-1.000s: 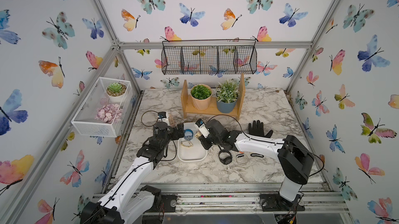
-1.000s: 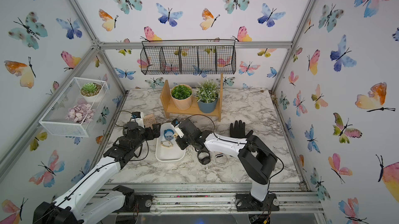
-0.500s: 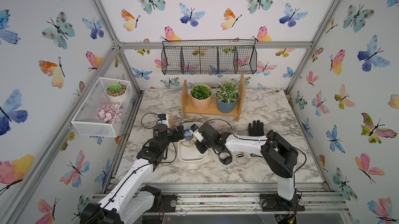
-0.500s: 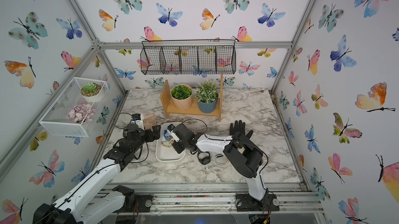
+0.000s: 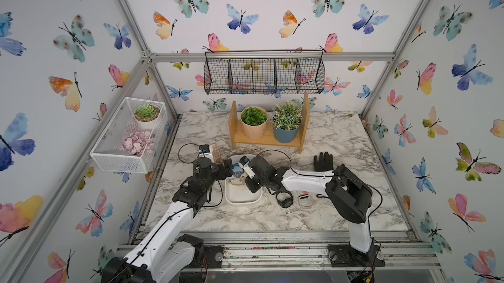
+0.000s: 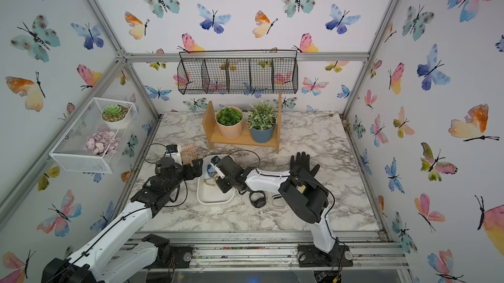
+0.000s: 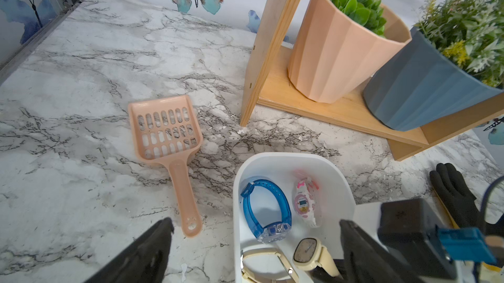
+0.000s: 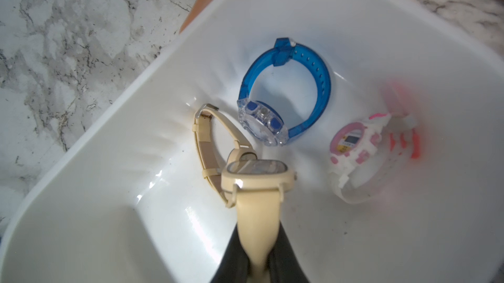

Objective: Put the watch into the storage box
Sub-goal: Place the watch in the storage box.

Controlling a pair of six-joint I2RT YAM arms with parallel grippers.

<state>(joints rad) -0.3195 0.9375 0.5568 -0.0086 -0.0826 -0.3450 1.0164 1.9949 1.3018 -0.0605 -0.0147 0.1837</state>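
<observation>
The white storage box [image 5: 240, 198] [image 6: 215, 198] lies on the marble between my two arms. The black watch [image 5: 284, 201] [image 6: 257, 199] sits on the table just right of it, under my right forearm, with nothing gripping it. My right gripper [image 8: 257, 265] [image 5: 246, 180] is over the box, shut on the strap of a cream watch [image 8: 256, 178] whose face is held up off the box floor [image 8: 109, 213]. A blue watch [image 8: 283, 90] and a pink-and-white watch [image 8: 354, 145] lie in the box too. My left gripper [image 7: 253, 251] [image 5: 227, 168] is open across the box's left rim [image 7: 236, 186].
A peach slotted scoop [image 7: 166, 131] lies left of the box. A wooden shelf [image 5: 268, 139] with two potted plants stands behind it. A black glove [image 5: 323, 161] and a clear bracelet ring [image 5: 305, 201] lie to the right. A black wire basket [image 5: 264, 73] hangs on the back wall.
My right gripper has moved left and down into the box with the cream watch, its elbow folding in. The left arm has barely shifted.
</observation>
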